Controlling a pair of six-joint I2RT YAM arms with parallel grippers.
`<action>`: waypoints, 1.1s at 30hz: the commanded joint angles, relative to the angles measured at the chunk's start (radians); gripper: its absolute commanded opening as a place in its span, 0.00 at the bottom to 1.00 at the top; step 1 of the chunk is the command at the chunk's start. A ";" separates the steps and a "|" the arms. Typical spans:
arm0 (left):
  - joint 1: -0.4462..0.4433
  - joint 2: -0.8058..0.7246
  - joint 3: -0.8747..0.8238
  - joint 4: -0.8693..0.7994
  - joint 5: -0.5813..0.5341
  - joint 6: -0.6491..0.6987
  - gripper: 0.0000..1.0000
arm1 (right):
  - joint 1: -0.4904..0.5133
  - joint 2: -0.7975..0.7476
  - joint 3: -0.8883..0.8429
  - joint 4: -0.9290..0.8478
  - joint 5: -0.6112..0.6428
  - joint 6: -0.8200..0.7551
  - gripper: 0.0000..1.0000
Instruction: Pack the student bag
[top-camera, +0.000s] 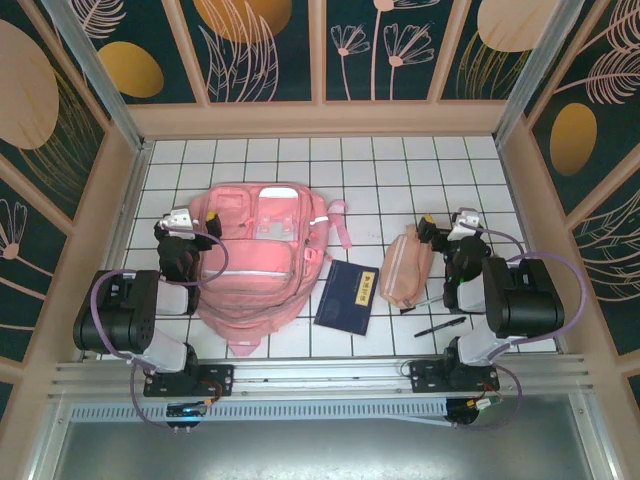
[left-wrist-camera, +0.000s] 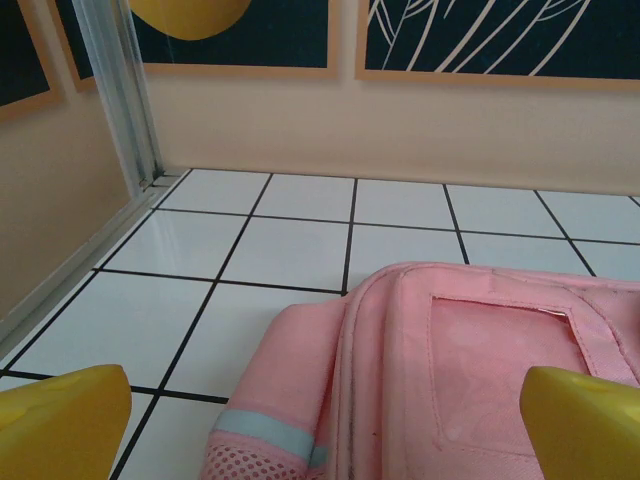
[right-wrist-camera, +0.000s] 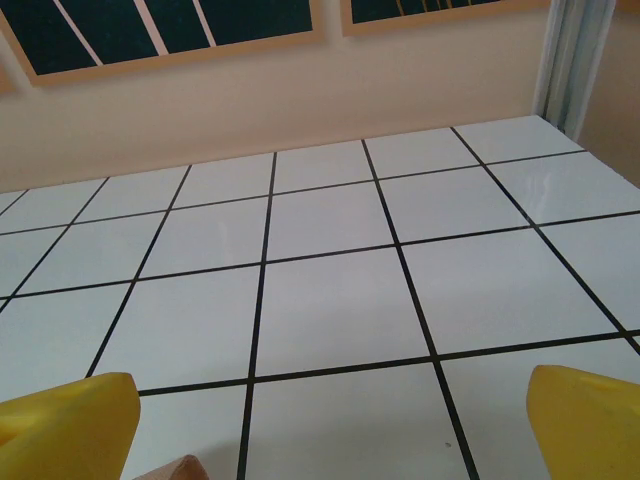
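Observation:
The student bag, a large pink backpack, lies flat on the white tiled floor, left of centre. My left gripper hovers at its left edge. In the left wrist view the bag spreads below the open left gripper, whose yellow fingertips stand wide apart with nothing between them. My right gripper stands just right of a peach-pink pencil pouch. The right gripper is open over bare tiles, and a corner of the pouch shows at the bottom of the right wrist view.
A dark blue notebook lies between the bag and the pouch. A black pen rests near the right arm's base. Beige walls fence the tiled floor on three sides.

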 joint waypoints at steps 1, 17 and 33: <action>0.006 -0.007 0.000 0.017 0.012 -0.015 0.99 | -0.007 -0.006 0.018 0.016 -0.007 0.005 0.99; 0.006 -0.005 0.002 0.014 0.011 -0.017 0.99 | -0.007 -0.006 0.019 0.015 -0.007 0.005 0.99; 0.006 -0.172 0.160 -0.458 -0.072 -0.075 0.99 | -0.014 -0.160 0.083 -0.240 0.096 0.051 0.99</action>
